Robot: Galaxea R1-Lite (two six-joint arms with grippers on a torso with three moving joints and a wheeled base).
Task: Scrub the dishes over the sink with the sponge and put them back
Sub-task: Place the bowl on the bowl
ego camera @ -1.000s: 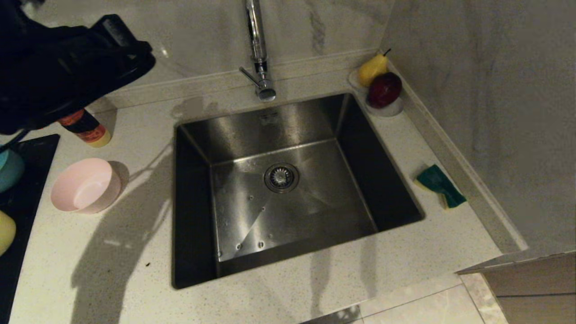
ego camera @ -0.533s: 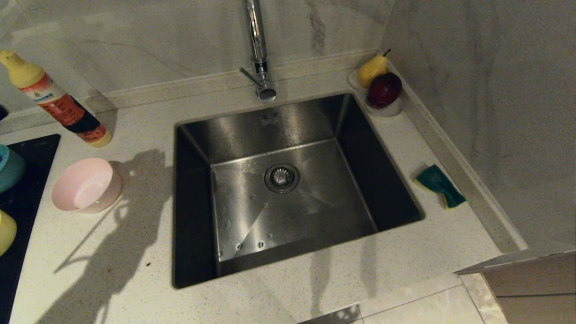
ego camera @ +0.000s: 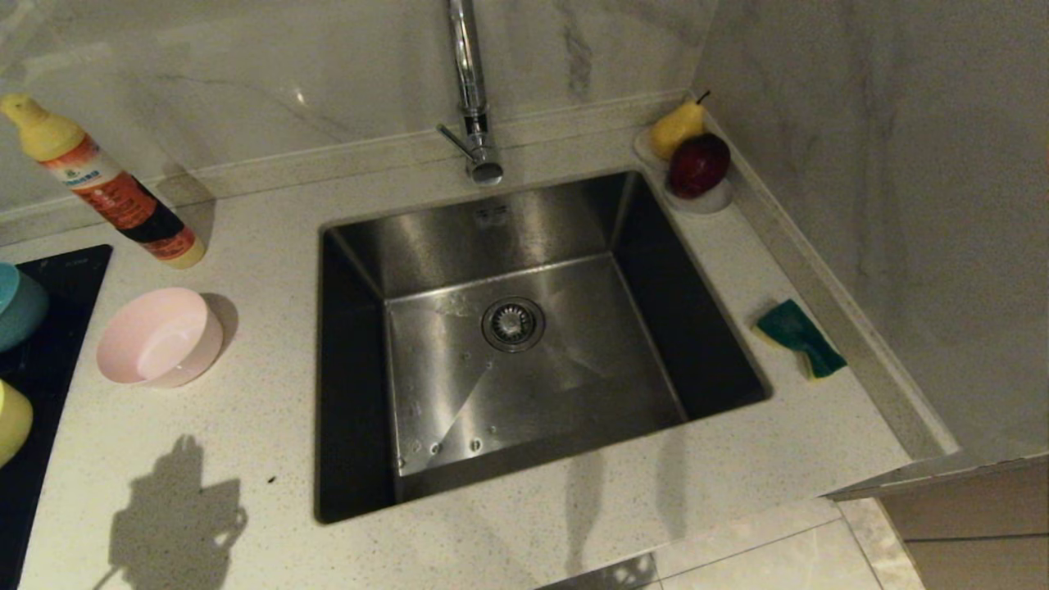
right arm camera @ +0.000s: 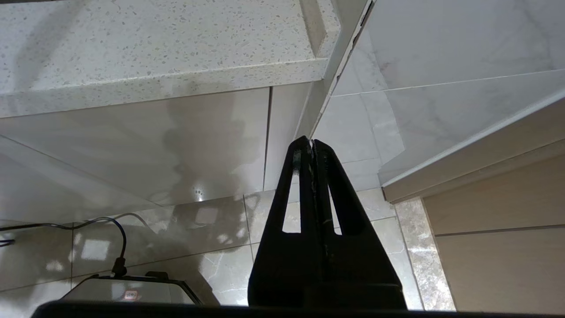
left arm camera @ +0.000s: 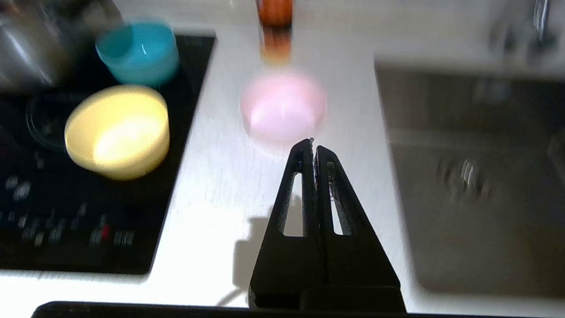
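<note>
Right gripper [right arm camera: 312,142] hangs in front of and higher than the speckled countertop edge [right arm camera: 167,84], fingers pressed together, empty, above tiled floor [right arm camera: 220,247] beside a cabinet front [right arm camera: 132,145].

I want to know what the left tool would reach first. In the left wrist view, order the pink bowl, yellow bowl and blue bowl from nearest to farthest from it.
Measured from the shut left tool:
1. Pink bowl: on the white counter, just ahead of the tips.
2. Yellow bowl: off to the side, on the black cooktop.
3. Blue bowl: on the cooktop too, beyond the yellow one.
</note>
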